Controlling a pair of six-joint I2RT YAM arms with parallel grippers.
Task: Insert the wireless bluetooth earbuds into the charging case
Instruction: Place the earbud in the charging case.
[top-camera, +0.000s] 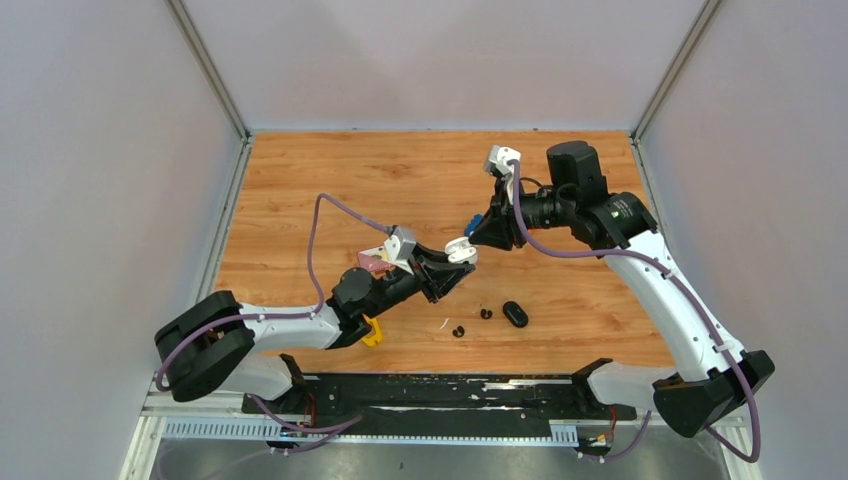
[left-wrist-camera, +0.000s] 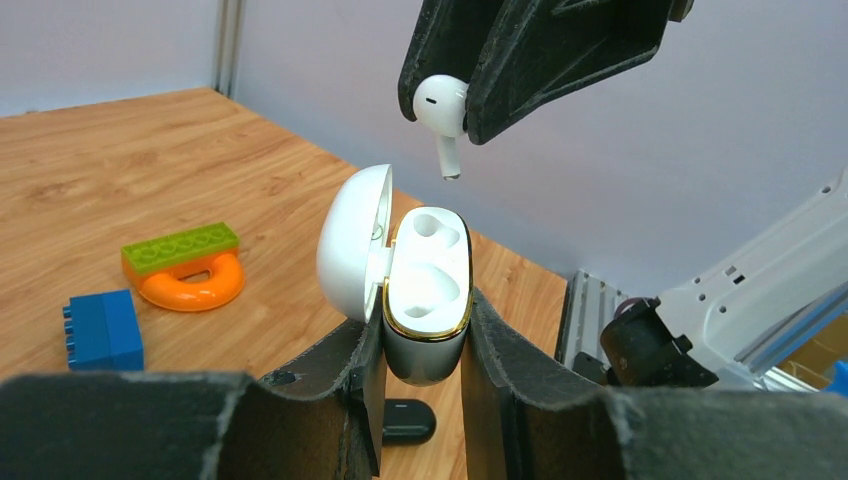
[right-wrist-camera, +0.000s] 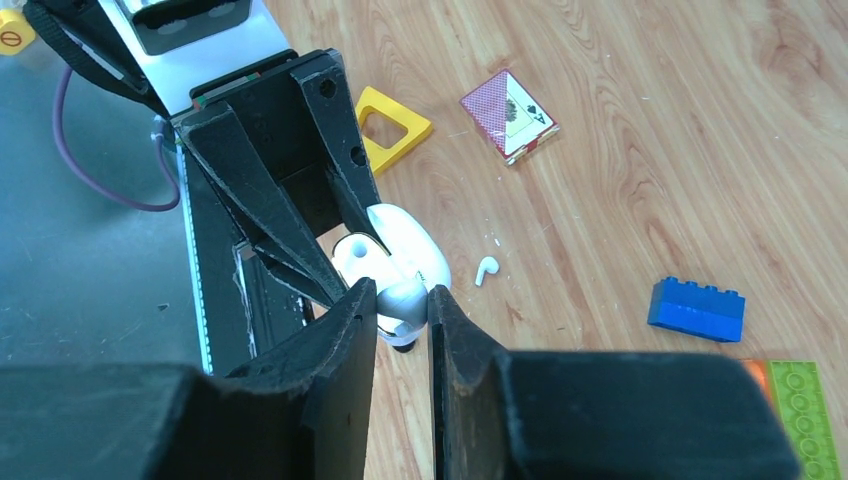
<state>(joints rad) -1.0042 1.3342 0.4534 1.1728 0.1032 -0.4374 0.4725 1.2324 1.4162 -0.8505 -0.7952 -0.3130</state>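
Note:
My left gripper (left-wrist-camera: 425, 335) is shut on the open white charging case (left-wrist-camera: 428, 285), which has a gold rim, two empty sockets and its lid swung to the left; it is held above the table (top-camera: 459, 251). My right gripper (right-wrist-camera: 402, 293) is shut on a white stemmed earbud (left-wrist-camera: 441, 112), stem pointing down, a little above the case's far socket. In the right wrist view this earbud (right-wrist-camera: 400, 312) hangs over the case (right-wrist-camera: 396, 243). A second white earbud (right-wrist-camera: 486, 269) lies on the table. Two black earbuds (top-camera: 459, 331) (top-camera: 486, 313) lie near the front.
A black oval case (top-camera: 515, 314) lies beside the black earbuds and shows under the white case (left-wrist-camera: 405, 420). A blue block (left-wrist-camera: 100, 328), a green and orange block (left-wrist-camera: 185, 265), a yellow square frame (right-wrist-camera: 393, 125) and a pack of playing cards (right-wrist-camera: 508, 113) lie on the wooden table (top-camera: 560, 290).

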